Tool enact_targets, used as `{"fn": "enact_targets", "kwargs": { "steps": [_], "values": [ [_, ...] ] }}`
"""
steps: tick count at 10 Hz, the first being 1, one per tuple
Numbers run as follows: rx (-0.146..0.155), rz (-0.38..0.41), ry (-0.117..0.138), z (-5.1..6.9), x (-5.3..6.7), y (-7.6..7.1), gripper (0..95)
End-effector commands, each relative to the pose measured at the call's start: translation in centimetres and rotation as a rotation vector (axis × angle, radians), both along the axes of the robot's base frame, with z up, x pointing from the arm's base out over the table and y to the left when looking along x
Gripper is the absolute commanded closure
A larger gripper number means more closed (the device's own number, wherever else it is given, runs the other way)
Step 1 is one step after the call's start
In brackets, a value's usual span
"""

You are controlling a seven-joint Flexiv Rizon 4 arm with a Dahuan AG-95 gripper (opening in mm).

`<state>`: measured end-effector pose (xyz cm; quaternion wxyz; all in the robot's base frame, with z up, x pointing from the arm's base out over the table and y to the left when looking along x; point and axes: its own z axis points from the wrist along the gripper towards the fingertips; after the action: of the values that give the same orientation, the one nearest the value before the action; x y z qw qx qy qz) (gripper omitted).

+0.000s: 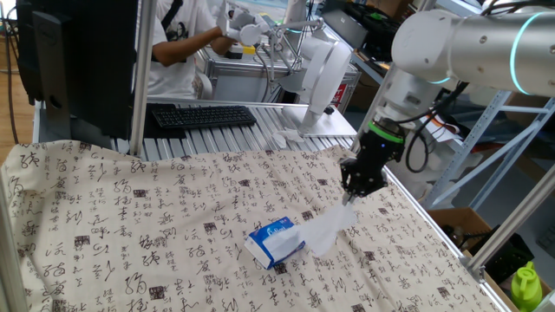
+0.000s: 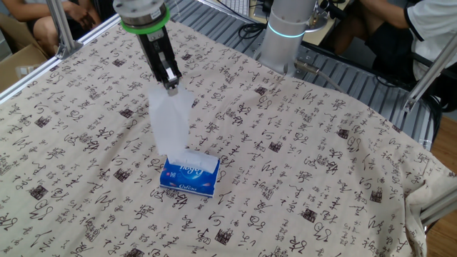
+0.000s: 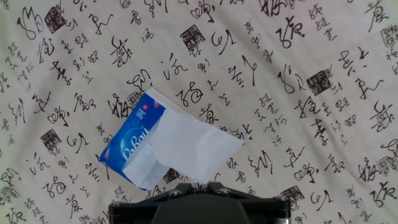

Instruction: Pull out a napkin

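The end effector [image 2: 171,87] is pinched shut on the napkin's [image 2: 170,123] top corner, so the sheet stretches taut below it to the blue tissue pack [image 2: 188,176] on the counter [image 2: 321,164], its lower edge apparently not yet free.

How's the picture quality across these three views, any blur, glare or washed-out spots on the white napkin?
One fixed view: the napkin is soft and faintly translucent against the cloth, the background clutter sharp enough. The other fixed view: even light, the napkin bright but edges clear. Hand view: sharp print on the tissue pack, the hand a dark shape at the bottom edge.
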<state>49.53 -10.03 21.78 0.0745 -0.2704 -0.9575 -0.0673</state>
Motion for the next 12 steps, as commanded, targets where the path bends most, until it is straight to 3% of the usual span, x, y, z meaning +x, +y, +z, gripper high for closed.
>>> {"fn": "enact_targets", "kwargs": {
  "steps": [1, 6, 9, 12],
  "values": [
    [-0.008, 0.016, -0.007, 0.0, -0.1, -0.6, 95.0],
    [-0.053, 0.104, -0.014, -0.6, -0.1, -4.1, 95.0],
    [-0.065, 0.154, -0.008, -0.5, 0.8, -6.2, 95.0],
    [-0.080, 0.189, -0.017, -0.6, 1.4, -7.6, 95.0]
  ]
}}
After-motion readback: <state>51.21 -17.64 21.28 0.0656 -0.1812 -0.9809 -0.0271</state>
